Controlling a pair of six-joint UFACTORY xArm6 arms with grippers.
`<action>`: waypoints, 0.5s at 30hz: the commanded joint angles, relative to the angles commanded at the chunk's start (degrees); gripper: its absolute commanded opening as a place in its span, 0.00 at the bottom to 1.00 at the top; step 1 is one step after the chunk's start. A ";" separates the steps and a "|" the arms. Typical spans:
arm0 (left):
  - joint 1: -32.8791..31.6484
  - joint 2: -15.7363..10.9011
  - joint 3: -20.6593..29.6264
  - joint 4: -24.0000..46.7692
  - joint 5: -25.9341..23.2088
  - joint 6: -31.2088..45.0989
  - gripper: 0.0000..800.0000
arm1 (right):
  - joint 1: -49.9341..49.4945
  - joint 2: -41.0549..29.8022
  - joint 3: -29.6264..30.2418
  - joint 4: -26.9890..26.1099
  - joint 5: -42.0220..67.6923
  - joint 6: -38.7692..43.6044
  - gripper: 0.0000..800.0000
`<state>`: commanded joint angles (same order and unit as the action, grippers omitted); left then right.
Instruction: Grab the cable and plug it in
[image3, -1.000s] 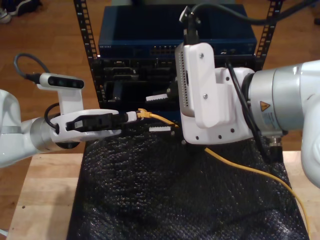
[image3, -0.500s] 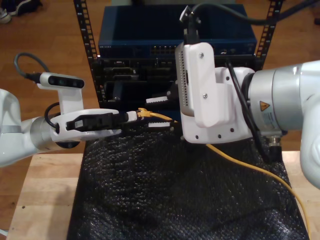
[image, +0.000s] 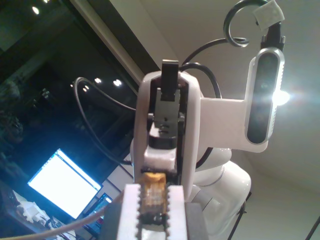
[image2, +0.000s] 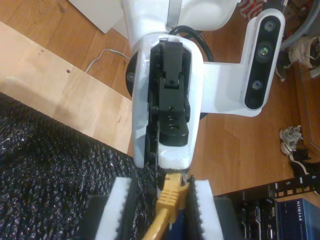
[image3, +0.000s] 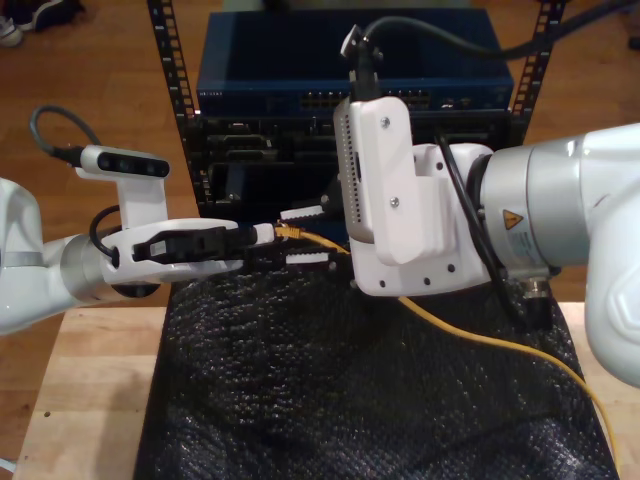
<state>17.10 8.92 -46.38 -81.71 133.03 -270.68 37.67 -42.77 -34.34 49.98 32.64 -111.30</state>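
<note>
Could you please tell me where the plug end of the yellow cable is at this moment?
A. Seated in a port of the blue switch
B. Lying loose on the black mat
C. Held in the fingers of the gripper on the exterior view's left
C: the cable tip sits pinched in my first gripper, in the air in front of the rack.

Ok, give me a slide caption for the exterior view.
My first tool holds the cable plug before the rack; my second tool straddles it, open.
</note>
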 joint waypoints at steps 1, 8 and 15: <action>0.00 0.00 0.00 0.00 0.00 0.09 0.04 | 0.00 0.09 0.00 0.00 0.00 0.00 0.32; -0.09 0.00 0.00 0.09 0.00 0.00 0.04 | 0.00 0.09 0.00 0.09 -0.18 0.00 0.28; -0.09 0.00 0.09 0.18 0.00 0.00 0.04 | 0.00 0.00 0.00 0.09 -1.85 0.00 0.16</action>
<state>17.01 8.92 -46.30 -81.54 133.03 -270.68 37.67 -42.77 -34.34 50.07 30.79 -111.30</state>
